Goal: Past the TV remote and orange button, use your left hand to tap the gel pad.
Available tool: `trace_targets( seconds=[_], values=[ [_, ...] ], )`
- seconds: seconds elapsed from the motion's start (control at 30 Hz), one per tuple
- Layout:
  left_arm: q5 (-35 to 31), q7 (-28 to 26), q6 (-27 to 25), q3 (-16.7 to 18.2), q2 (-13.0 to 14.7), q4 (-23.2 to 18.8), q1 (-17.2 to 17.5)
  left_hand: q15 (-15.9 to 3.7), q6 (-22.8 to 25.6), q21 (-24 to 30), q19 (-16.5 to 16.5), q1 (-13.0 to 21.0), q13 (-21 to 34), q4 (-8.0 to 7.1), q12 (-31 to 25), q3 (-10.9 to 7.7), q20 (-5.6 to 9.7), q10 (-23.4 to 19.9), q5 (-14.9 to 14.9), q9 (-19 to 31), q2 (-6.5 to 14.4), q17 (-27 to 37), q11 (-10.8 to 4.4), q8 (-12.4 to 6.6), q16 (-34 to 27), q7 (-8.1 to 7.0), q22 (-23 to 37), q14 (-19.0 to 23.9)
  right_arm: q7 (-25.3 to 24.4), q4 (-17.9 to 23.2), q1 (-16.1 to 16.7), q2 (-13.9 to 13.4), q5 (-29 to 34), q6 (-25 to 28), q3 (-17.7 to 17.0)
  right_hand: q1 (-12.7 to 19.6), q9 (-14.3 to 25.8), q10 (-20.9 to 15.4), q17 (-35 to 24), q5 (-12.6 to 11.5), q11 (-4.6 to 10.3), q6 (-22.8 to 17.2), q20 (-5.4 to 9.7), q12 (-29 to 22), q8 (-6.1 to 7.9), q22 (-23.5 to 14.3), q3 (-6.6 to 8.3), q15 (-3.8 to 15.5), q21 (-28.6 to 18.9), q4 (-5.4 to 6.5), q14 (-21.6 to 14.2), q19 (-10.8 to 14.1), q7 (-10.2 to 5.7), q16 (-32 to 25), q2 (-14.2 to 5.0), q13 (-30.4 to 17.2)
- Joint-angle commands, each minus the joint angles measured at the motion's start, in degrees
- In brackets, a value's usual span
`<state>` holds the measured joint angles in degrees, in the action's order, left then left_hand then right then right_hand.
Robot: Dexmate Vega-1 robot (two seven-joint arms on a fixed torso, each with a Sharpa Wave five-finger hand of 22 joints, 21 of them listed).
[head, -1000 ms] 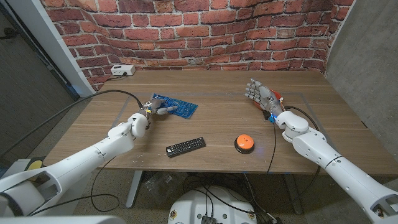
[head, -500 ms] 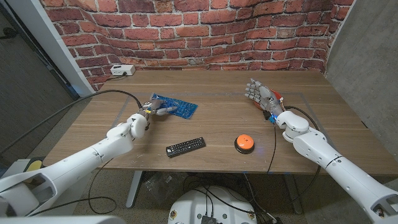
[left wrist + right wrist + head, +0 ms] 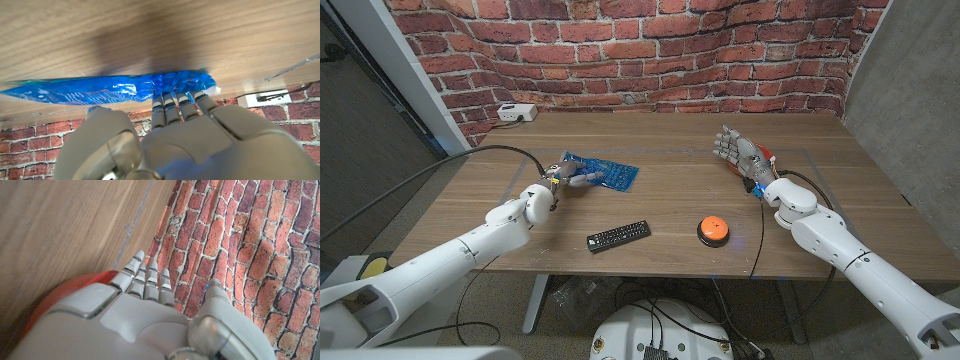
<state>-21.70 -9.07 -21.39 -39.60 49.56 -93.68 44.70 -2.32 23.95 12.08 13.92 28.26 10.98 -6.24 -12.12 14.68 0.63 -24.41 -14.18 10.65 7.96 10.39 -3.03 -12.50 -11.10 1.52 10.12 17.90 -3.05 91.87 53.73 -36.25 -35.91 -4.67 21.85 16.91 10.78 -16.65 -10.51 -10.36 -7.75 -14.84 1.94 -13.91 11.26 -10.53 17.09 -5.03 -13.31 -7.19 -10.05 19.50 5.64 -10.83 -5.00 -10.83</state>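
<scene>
Left hand (image 3: 568,177) fingertips on crinkly blue gel pad (image 3: 610,170), holding nothing, fingers extended

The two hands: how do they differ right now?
The left hand reaches onto the blue gel pad, fingertips at its edge; the right hand touches nothing. The left is low over the pad; the right stands upright, fingers apart. Both are grey and hold nothing.

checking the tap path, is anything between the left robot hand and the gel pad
Nothing visible: the left robot hand is already at the gel pad, fingertips at its edge. The TV remote lies nearer the robot.
</scene>
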Motion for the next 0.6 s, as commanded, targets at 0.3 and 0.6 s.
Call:
trace_targets(
  seconds=[0.3, 0.6],
  values=[
    [-1.2, -5.39, 0.92, 2.52, 0.26, -2.29, 1.32, -0.55, 0.29, -0.1, 0.48, 0.47, 0.04, -0.03, 0.25, 0.4, -0.43, 0.06, 0.07, 0.16, -0.08, 0.08, 0.04, 0.27, 0.08, -0.41, 0.12, 0.19, -0.04, 0.33, 0.4, -0.01, 0.03, -0.58, -0.03, -0.17, 0.12, -0.4, -0.22, -0.25, -0.15, -0.43, 0.03, 0.06, 0.12, -0.19, 0.13, -0.13, 0.3, -0.06, -0.65, 0.39, -0.08, 0.19, -0.42, -0.12],
    [-0.44, -8.09, 1.7, 4.32, -0.05, -4.05, 2.96, -0.48, 0.31, -0.12, 0.56, 0.56, 0.04, -0.04, 0.28, 0.4, -0.43, -0.05, 0.07, 0.17, -0.04, 0.08, 0.02, 0.35, 0.11, -0.4, 0.12, 0.23, 0.17, 0.28, 0.7, -0.05, -0.03, -1.12, -0.14, -0.18, 0.12, -0.41, -0.23, -0.25, -0.13, -0.41, -0.04, 0.1, 0.1, -0.19, 0.16, -0.14, 0.33, -0.07, -0.68, 0.38, -0.13, 0.18, -0.45, -0.13]
  ],
)
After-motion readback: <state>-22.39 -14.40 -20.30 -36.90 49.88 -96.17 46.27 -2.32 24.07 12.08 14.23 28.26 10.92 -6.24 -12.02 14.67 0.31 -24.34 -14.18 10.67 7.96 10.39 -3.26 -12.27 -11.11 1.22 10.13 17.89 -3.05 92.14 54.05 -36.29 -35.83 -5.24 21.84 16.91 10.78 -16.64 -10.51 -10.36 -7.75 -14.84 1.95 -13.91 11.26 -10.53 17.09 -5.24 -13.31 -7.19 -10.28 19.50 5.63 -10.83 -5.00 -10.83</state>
